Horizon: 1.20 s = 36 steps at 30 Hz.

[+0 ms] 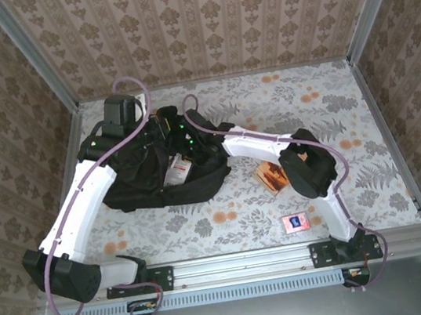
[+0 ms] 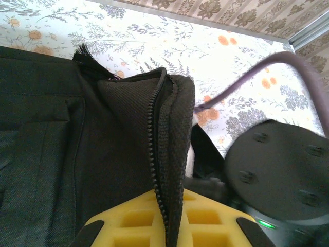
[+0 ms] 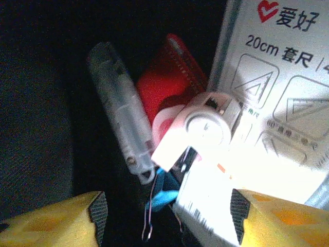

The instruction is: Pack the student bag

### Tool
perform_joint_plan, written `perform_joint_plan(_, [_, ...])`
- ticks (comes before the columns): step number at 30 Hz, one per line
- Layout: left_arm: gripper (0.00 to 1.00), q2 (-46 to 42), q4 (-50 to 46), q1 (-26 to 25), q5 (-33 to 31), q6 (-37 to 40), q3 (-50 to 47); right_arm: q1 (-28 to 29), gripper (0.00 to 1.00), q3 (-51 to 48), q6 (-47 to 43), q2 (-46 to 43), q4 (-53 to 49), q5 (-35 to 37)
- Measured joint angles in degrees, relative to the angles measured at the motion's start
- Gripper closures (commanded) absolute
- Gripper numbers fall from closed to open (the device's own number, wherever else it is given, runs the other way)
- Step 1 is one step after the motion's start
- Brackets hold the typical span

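The student bag (image 1: 150, 178), black and soft, lies on the flowered table left of centre, and both arms reach over its top. My left gripper (image 2: 169, 218) is shut on the bag's zippered edge (image 2: 163, 128), with the fabric pinched between the yellow fingers. My right gripper (image 3: 167, 211) is open inside the dark bag, with nothing between its pads. Just beyond it lie a clear tube (image 3: 121, 113), a red pouch (image 3: 167, 77), a white-and-pink tape dispenser (image 3: 198, 128), a white ruler-set packet (image 3: 277, 87) and a small blue item (image 3: 164, 198).
An orange-brown booklet (image 1: 271, 175) lies on the table right of the bag, under the right arm. A small pink-red packet (image 1: 295, 222) sits near the front edge. Patterned walls and metal frame posts close in the table on three sides.
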Motion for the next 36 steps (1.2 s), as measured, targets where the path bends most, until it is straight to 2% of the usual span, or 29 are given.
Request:
perform_joint_plan(8, [1.00, 0.00, 0.02, 0.09, -0.33, 0.00, -0.52, -0.39, 0.35, -13.44, -7.98, -17.57, 2.16, 0.31])
perform_joint_plan(13, [1.00, 0.00, 0.31, 0.07, -0.33, 0.02, -1.40, -0.44, 0.33, -20.85, -13.55, -28.72, -1.31, 2.54])
perform_joint_plan(19, [1.00, 0.00, 0.79, 0.02, -0.28, 0.02, -1.70, 0.02, 0.23, -28.06, -18.60, -42.53, -16.63, 10.40])
perform_joint_plan(24, [1.00, 0.00, 1.18, 0.00, -0.09, 0.00, -2.08, 1.07, 0.13, -34.67, -18.71, -51.58, -32.48, 16.52])
perform_joint_plan(26, [1.00, 0.00, 1.38, -0.04, 0.13, 0.00, -2.32, 1.44, 0.08, -37.31, -17.90, -54.01, -38.51, 18.45])
perform_joint_plan(27, [1.00, 0.00, 1.38, -0.04, 0.17, 0.00, -2.38, 1.51, 0.01, -38.62, -17.20, -54.95, -40.89, 19.17])
perform_joint_plan(32, [1.00, 0.00, 1.70, -0.04, 0.46, 0.00, -2.51, 1.51, 0.00, -44.83, -14.05, -57.53, -49.42, 21.59])
perform_joint_plan(36, [1.00, 0.00, 1.81, -0.04, 0.61, 0.00, -2.71, 1.03, 0.00, -49.99, -11.32, -57.72, -49.96, 21.49])
